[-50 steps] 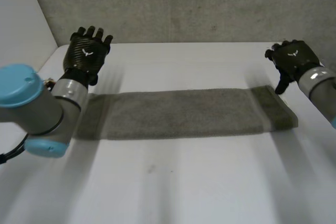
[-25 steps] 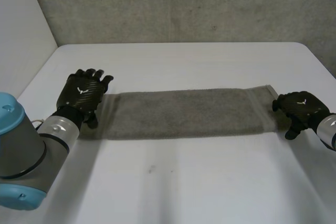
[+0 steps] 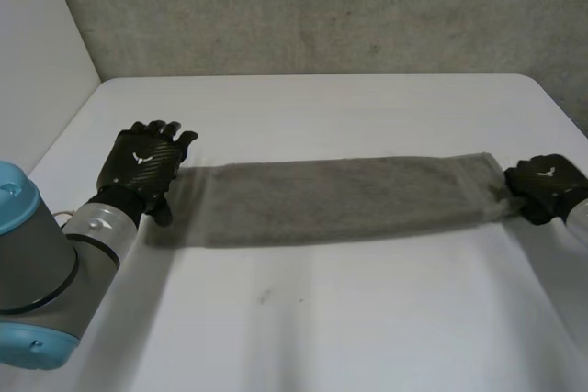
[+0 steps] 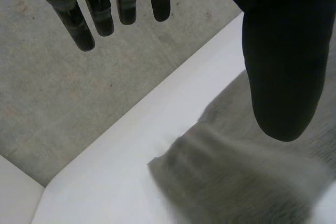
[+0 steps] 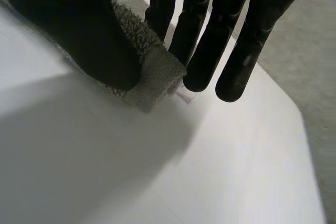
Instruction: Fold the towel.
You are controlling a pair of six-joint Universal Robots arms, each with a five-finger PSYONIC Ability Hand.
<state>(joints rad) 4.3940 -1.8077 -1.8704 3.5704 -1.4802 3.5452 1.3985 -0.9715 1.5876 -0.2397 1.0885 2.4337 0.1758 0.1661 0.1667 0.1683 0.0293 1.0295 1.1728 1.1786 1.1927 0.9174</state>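
Observation:
A long grey towel [image 3: 340, 197] lies stretched as a narrow strip across the white table [image 3: 322, 319]. My left hand [image 3: 142, 164] is over the towel's left end, fingers straight and open. In the left wrist view the towel's end [image 4: 236, 182] lies below the thumb [image 4: 281, 61], apart from the fingers. My right hand [image 3: 547, 185] is at the towel's right end. In the right wrist view its thumb [image 5: 79, 30] and fingers pinch the towel's hemmed corner [image 5: 155, 77] just above the table.
A grey concrete wall [image 3: 322, 6] runs behind the table's far edge, and a white panel [image 3: 37, 52] stands at the left. The table's right edge lies close beside my right hand. Bare tabletop stretches in front of the towel.
Both hands came down to the towel's ends. The right hand closed on the right corner and drew the towel rightwards; the left hand stayed open.

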